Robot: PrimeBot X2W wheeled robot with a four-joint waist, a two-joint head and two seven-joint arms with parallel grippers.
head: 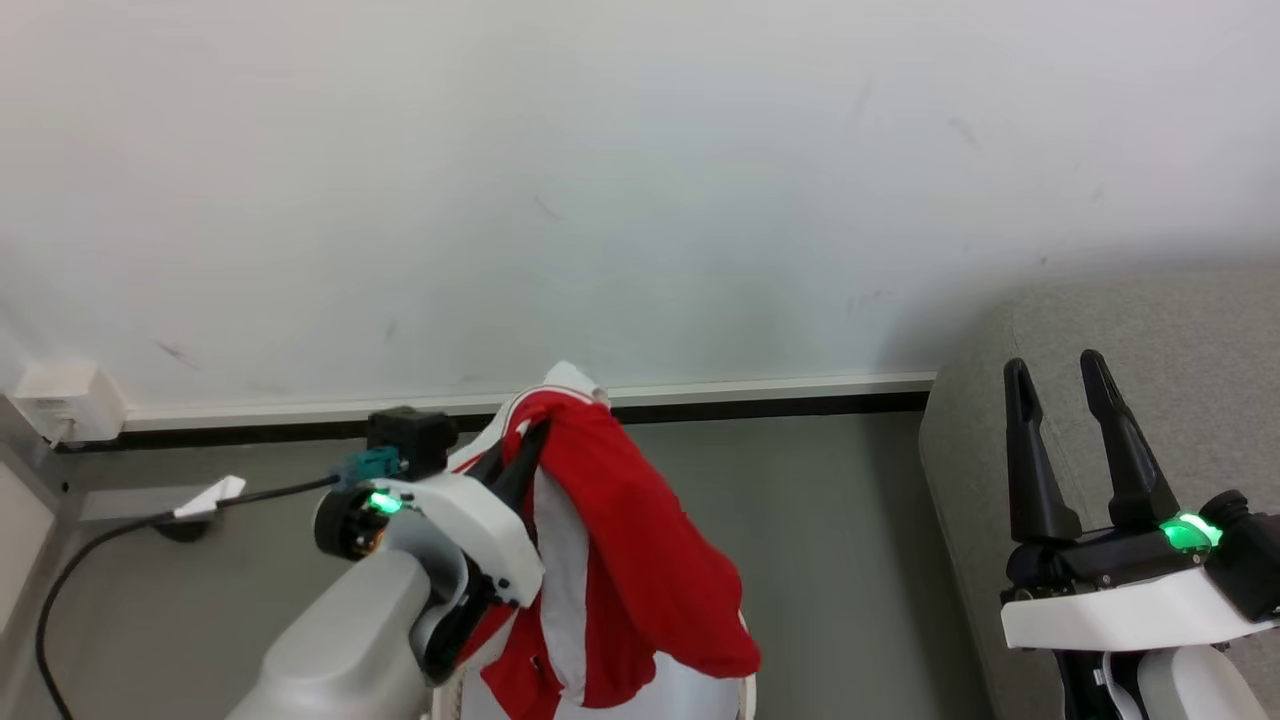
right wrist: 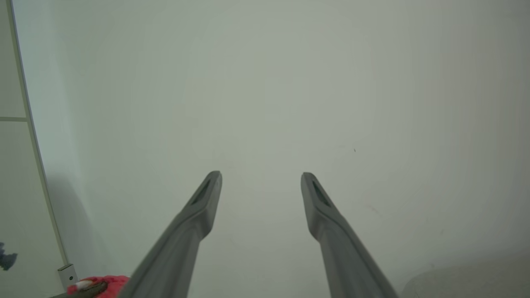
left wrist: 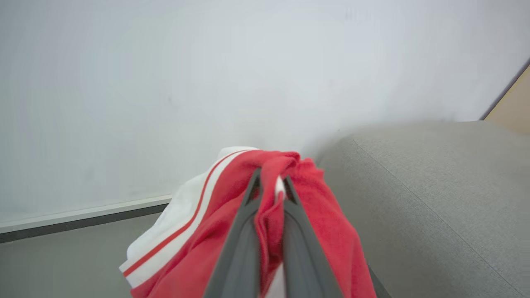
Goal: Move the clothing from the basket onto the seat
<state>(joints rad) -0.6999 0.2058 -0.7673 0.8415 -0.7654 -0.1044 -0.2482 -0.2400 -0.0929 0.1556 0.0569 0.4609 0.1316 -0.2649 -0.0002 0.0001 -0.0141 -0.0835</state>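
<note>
The red clothing (head: 630,560) with white striped trim hangs in the air, draped over my left gripper (head: 530,440), which is shut on a bunch of its upper edge. In the left wrist view the fabric (left wrist: 331,223) is pinched between the two fingers of the left gripper (left wrist: 271,178). A white curved edge under the hanging cloth (head: 745,695) may be the basket; the rest is hidden. The grey seat (head: 1150,320) stands to the right, its arm (left wrist: 434,198) close beside the clothing. My right gripper (head: 1052,362) is open and empty above the seat's edge, facing the wall (right wrist: 261,176).
A white wall with a baseboard (head: 750,390) runs across ahead. Grey floor (head: 830,520) lies between the clothing and the seat. A black cable (head: 100,540) hangs from my left gripper's camera at left, below a white wall box (head: 65,400).
</note>
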